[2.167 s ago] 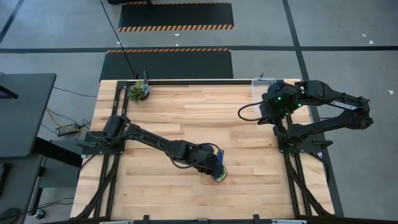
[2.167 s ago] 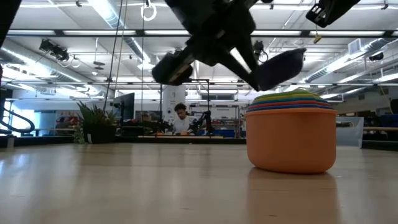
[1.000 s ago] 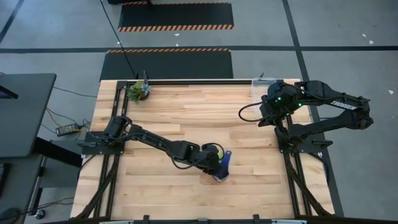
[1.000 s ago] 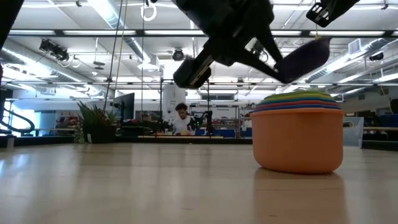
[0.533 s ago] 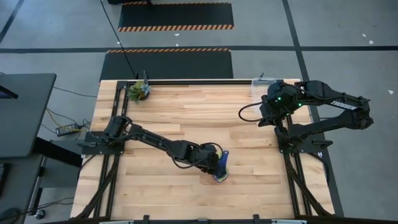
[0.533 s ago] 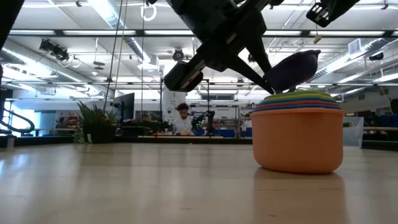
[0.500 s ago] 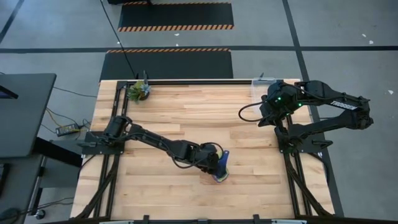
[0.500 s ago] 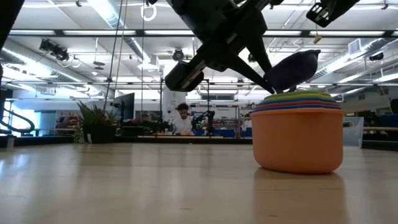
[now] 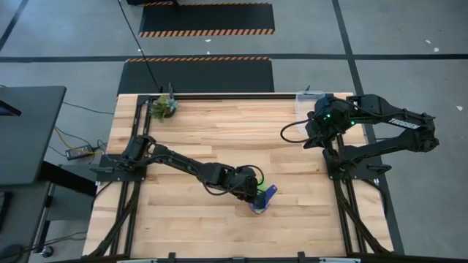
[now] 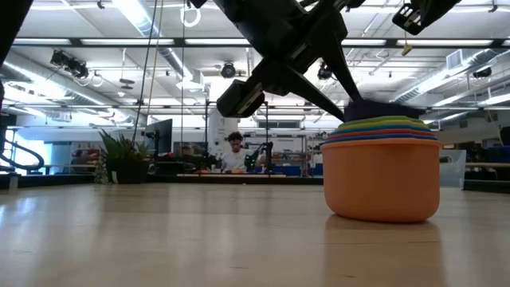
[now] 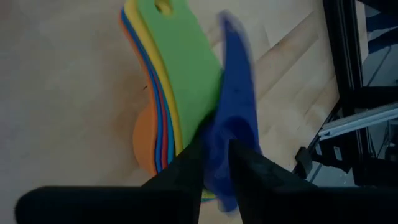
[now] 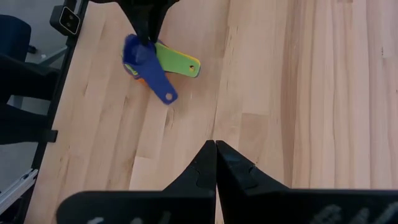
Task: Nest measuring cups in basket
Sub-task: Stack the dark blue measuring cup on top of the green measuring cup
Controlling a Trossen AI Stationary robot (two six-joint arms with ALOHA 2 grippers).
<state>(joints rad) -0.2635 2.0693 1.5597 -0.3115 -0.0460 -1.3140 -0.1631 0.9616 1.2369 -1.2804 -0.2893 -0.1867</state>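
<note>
Two arms share the wooden table. The left gripper reaches out near the table's middle, over the nested measuring cups. Its fingers stand narrowly apart on either side of the dark blue cup, which sits atop the stack with its handle swung away from the green handle; whether they squeeze it I cannot tell. The right gripper, fingers pressed together, waits by the far right corner, beside the clear basket.
</note>
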